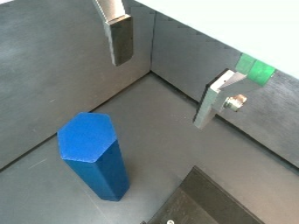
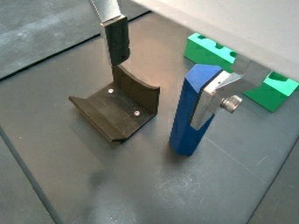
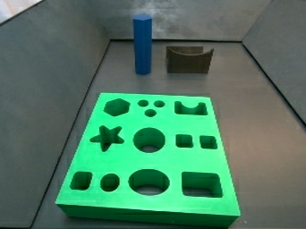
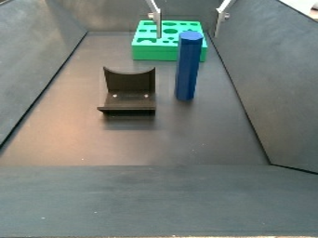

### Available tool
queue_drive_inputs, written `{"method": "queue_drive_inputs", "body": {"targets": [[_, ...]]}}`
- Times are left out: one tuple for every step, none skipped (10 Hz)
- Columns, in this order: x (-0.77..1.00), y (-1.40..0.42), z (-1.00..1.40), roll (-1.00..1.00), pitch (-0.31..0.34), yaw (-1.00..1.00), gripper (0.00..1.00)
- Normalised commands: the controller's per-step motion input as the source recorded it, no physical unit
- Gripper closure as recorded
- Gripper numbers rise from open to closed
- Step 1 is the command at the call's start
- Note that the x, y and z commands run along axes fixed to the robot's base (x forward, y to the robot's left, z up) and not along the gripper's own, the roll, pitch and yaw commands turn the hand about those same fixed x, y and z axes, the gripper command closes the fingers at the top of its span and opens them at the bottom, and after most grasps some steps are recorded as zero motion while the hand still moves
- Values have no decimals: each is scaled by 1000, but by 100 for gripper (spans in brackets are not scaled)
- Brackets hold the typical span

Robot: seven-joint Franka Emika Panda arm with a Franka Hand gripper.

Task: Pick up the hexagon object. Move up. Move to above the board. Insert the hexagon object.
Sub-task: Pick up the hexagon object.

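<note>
The hexagon object point(image 3: 142, 43) is standing upright on the dark floor near the far wall, just beside the dark grey notched block point(image 3: 188, 58) and well apart from the board point(image 3: 148, 154), which is lying flat nearer the camera in that side view. The gripper point(image 2: 170, 66) is hanging above the rod with its fingers wide apart — nothing between the pads, nothing held. In a wrist view one silver finger point(image 2: 211, 99) is sitting in front of the rod's upper part, the other point(image 2: 114, 39) above the block; whether any pad is touching the blue is hard to tell.

Handling, as a judgement: the rod is looking rigid, smooth and probably light, like plastic. It is tall and slender on a small base, so it is likely tipping easily if nudged sideways. Slick faces may be slipping under a weak pinch. The best hold is looking like two opposite flat faces in the upper part, pads square to them — not on the edges, where it could be twisting.

Shapes: the rod's top point(image 1: 87, 137) is showing a clean hexagon, matte blue. The board is bright green, thick, with hexagon, star, round, oval and square cut-outs; the hexagon hole point(image 3: 116, 106) is sitting at a far corner. Floor and walls are dull grey sheet.
</note>
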Motion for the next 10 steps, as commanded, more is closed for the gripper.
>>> {"method": "queue_drive_inputs", "body": {"targets": [[0,-163,-94,0,-17,6,0],[-171,-360,-391,-13,-74,60,0],[0,-454,-371,-27,-61,351,0],[0,-360,-326,-87,-27,309,0],[0,-331,-317,-106,-37,283,0],[0,-320,-314,-96,-36,320,0],[0,-363,-354,-69,-4,454,0],[126,-346,-380,-73,0,529,0],[37,-323,-471,-27,0,446,0],[0,-123,-429,-74,0,334,0]]}}
